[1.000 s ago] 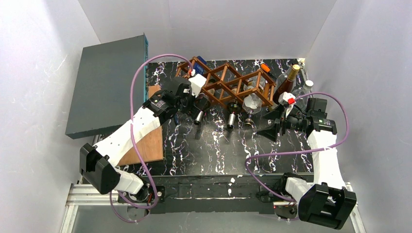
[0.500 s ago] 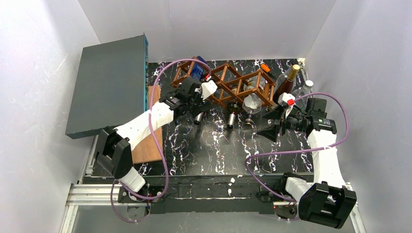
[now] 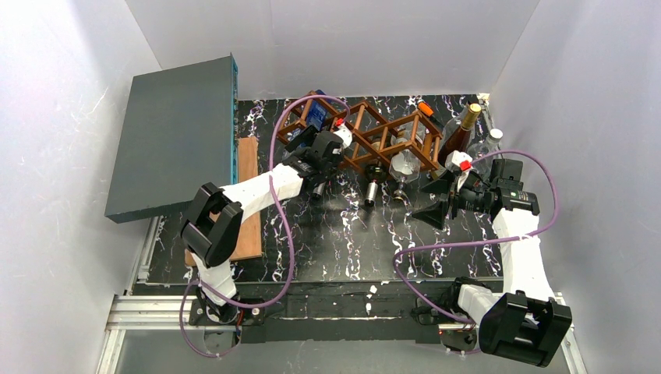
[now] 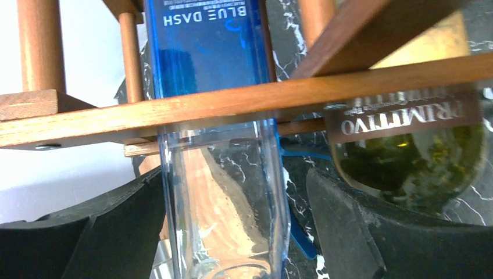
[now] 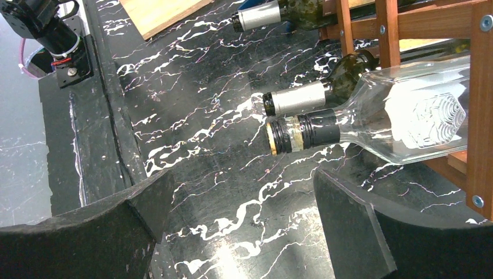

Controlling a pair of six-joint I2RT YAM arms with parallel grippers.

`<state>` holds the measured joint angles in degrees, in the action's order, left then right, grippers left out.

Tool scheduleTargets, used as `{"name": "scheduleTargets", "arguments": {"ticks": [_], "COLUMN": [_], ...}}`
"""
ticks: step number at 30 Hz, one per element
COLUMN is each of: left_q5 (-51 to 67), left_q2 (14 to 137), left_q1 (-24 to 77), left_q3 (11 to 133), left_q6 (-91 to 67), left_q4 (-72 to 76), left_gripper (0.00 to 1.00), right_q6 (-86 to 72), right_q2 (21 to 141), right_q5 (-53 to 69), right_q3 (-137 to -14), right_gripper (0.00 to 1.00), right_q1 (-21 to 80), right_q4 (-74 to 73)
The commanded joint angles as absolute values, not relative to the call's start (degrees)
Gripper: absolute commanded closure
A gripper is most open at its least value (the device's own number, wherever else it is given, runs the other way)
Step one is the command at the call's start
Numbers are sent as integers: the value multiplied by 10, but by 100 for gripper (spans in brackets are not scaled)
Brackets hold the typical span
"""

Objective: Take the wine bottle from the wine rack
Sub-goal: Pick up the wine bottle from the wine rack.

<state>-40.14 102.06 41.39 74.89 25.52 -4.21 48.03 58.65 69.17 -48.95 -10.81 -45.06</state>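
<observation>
BLUE DASH on the blue bottle (image 4: 221,174), PRIMITIVO on the green bottle (image 4: 407,157); left gripper (image 4: 232,232) stretched far to the wine rack (image 4: 232,104), fingers wide astride the blue one; right gripper (image 5: 241,215) wide

"BLUE DASH" on blue bottle (image 4: 212,58), "PRIMITIVO" on green bottle (image 4: 415,160) (finer print illegible)

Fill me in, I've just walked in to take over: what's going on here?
The left gripper is at the wine rack, its open jaws straddling a blue-tinted bottle lying in a cell, not yet clamped. The right gripper hangs open over the table, facing the neck of a clear bottle that also lies in the rack.
</observation>
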Motion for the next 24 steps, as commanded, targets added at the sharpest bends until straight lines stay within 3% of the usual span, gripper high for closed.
{"name": "scheduleTargets", "arguments": {"ticks": [1, 8, 17, 24], "left_q5": [-450, -453, -438, -426], "left_q2": [1034, 1046, 1038, 1024], "left_q1": [416, 415, 412, 407], "left_q3": [749, 748, 732, 718], "left_q6": [257, 256, 243, 233], "left_q4": [20, 27, 30, 28], "left_gripper": [17, 17, 26, 23], "right_q6": [486, 486, 487, 486], "right_q2": [584, 584, 583, 582], "right_q5": [699, 698, 697, 696], "right_q3": [-486, -486, -486, -486], "right_gripper": [2, 2, 2, 2], "right_q1": [-110, -110, -110, -110], "right_q4": [-454, -454, -454, -453]}}
